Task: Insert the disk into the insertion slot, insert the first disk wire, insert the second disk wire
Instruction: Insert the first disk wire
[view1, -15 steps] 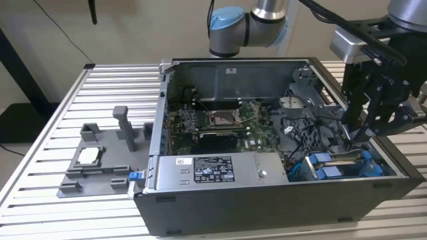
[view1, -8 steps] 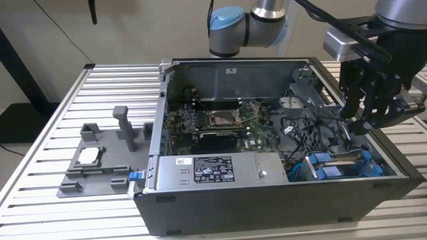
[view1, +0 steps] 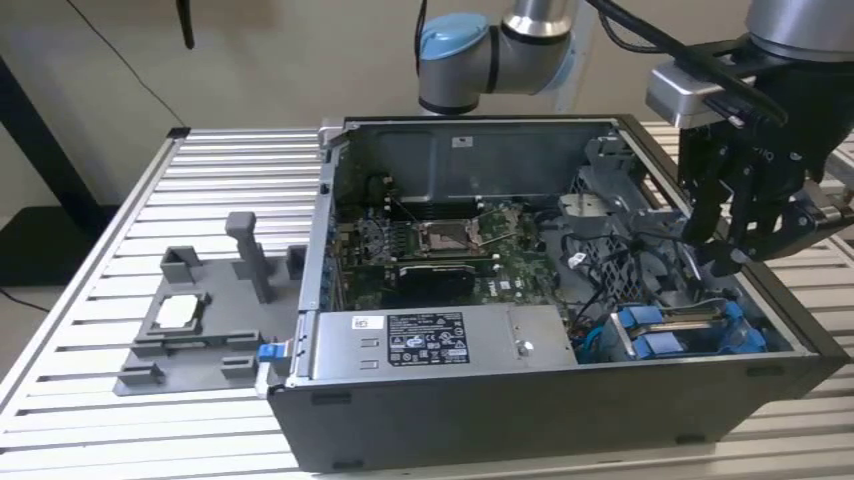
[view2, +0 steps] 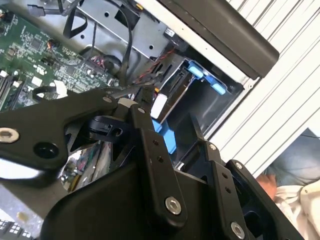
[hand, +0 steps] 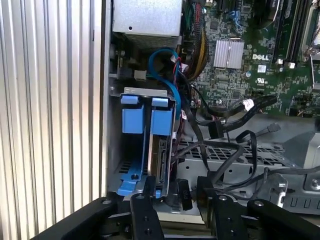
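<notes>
The black end effector (view1: 731, 262) of the arm is hanging over the front corner of the open dark grey metal computer case (view1: 534, 400), which is sitting on the slatted aluminium desk (view1: 200, 180). The flat silver-white disk (hand: 161, 162) in its bright blue plastic carrier is already standing inside the dark grey metal insertion slot (hand: 145, 92) with blue rails. Its blue end tabs are showing at the slot's mouth, so the first step is looking done.

The work in hand, as I am judging it, is the wiring. In the first wrist view the end effector is hovering near the disk's connector edge. A small black plug (hand: 183, 194) is lying close in front of it, and loose black wires (hand: 225, 150) are looping between the slot and the green motherboard (hand: 260, 75). The end effector is part open, but I cannot tell whether it is holding that plug.

The move ahead is calling for squaring a plug to the disk's connector edge and pressing it straight in, while keeping clear of the tangled wires
</notes>
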